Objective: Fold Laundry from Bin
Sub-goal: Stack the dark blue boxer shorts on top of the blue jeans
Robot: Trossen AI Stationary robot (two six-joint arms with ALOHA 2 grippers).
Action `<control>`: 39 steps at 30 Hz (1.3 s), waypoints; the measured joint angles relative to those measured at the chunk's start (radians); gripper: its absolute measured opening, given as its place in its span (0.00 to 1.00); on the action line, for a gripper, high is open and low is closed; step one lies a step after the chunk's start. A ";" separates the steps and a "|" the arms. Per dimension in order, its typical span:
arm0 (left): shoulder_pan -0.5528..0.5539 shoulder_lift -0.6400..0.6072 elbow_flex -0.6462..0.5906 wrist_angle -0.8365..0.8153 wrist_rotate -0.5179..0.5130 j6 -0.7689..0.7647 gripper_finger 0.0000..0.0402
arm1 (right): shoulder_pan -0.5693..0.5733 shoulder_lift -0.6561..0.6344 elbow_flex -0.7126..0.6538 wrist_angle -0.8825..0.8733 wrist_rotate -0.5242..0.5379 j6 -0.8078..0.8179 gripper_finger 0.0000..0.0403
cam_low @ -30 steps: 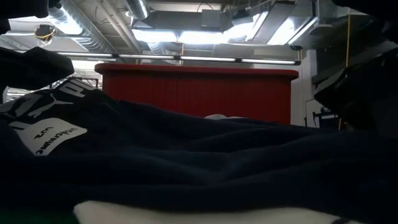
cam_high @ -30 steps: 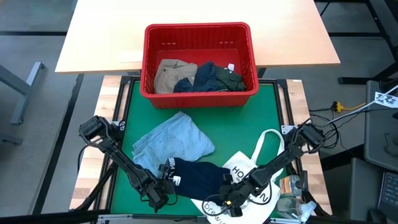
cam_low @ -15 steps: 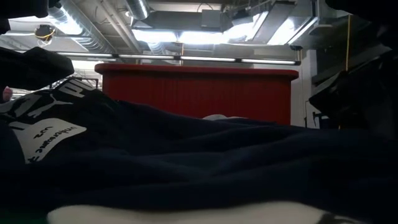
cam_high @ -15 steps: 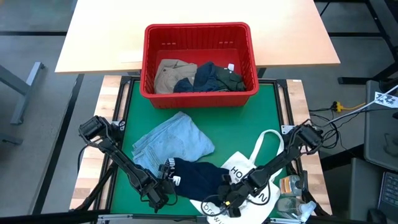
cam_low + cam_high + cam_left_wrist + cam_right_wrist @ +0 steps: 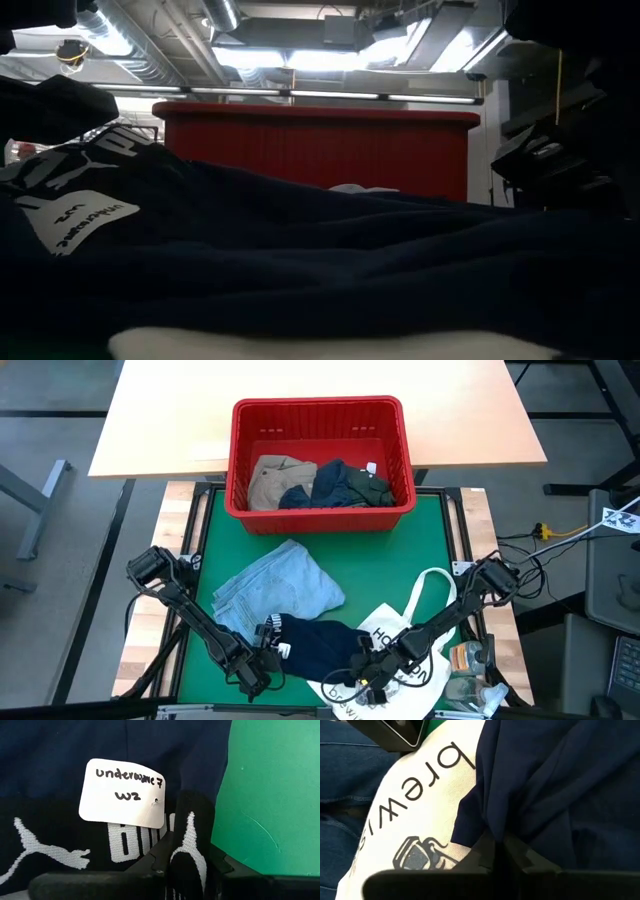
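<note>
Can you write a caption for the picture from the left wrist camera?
Left gripper pinching the black waistband of the navy underwear, beside its handwritten white tag, on the green mat.

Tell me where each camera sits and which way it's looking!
High view: above the table, looking straight down; both arms show, left gripper and right gripper at the navy garment.
Low view: at tabletop height, looking level across the navy garment to the red bin.
Left wrist view: on the left arm, looking past its fingers at the white tag.
Right wrist view: on the right arm, facing the white tote bag.
Shared: every view shows the navy garment.
</note>
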State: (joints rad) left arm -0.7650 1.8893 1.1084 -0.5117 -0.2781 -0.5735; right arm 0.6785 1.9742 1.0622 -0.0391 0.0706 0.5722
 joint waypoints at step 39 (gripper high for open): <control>0.042 -0.729 0.000 -0.221 -0.076 -0.334 0.02 | -0.284 -0.176 0.833 -1.088 0.225 -0.575 0.01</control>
State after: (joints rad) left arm -0.7230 1.1603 1.1080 -0.7327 -0.3539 -0.9071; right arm 0.3944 1.7977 1.8950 -1.1267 0.2956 -0.0027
